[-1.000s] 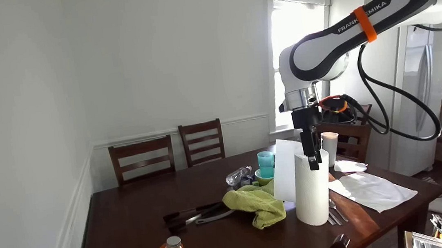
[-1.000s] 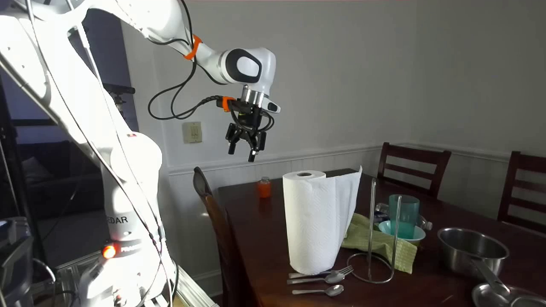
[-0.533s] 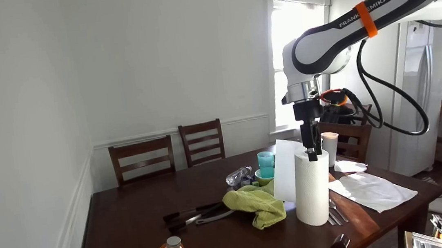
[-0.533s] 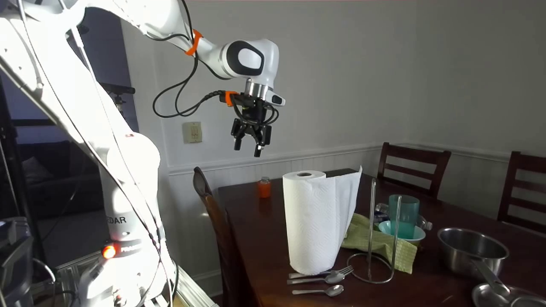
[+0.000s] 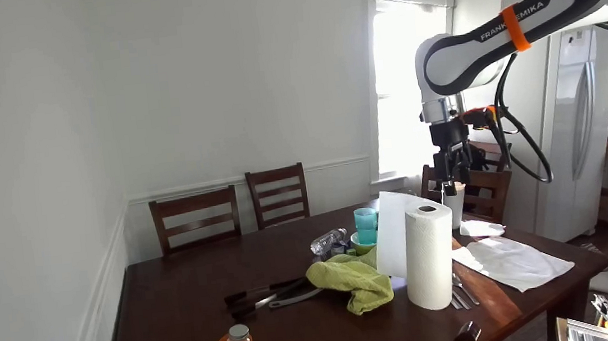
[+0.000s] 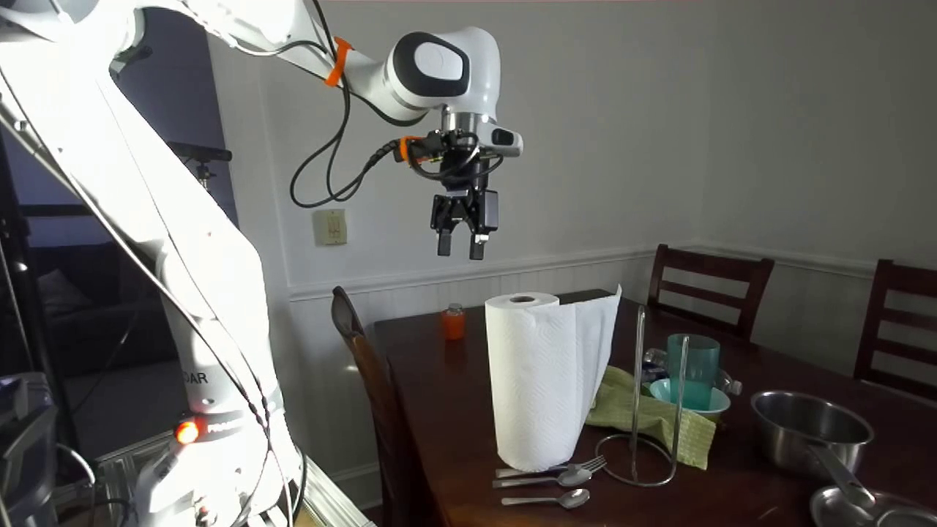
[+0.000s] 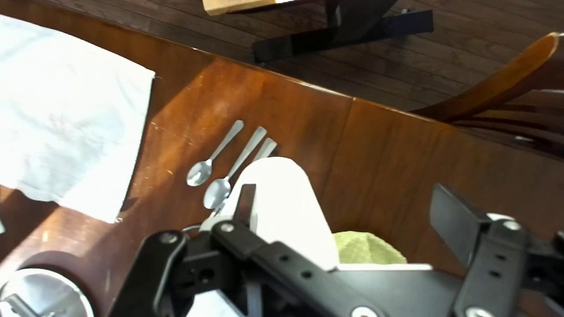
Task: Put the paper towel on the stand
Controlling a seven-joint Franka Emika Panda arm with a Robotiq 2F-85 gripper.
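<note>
The paper towel is a white roll standing upright on the table, with a loose sheet hanging off it, in both exterior views [image 5: 430,261] [image 6: 531,388]. Its pale side shows in the wrist view [image 7: 291,207]. The stand [image 6: 637,380] is thin metal with uprights on a ring base, just right of the roll in an exterior view; nothing is on it. Elsewhere it is mostly hidden. My gripper [image 6: 460,249] hangs in the air above and left of the roll there, pointing down. In the wrist view it [image 7: 350,211] is open, fingers wide apart with nothing gripped.
Spoons and a fork [image 6: 542,479] lie at the roll's foot. A green cloth [image 6: 651,417], teal cup [image 6: 692,366] and bowl are behind the stand, with a metal pot [image 6: 809,432] to its right. A white cloth [image 5: 517,264] lies near the table edge. Chairs stand around.
My gripper has moved up and to the right in both exterior views and has turned about its own axis. It no longer overlaps the roll's top. The roll and stand have not moved.
</note>
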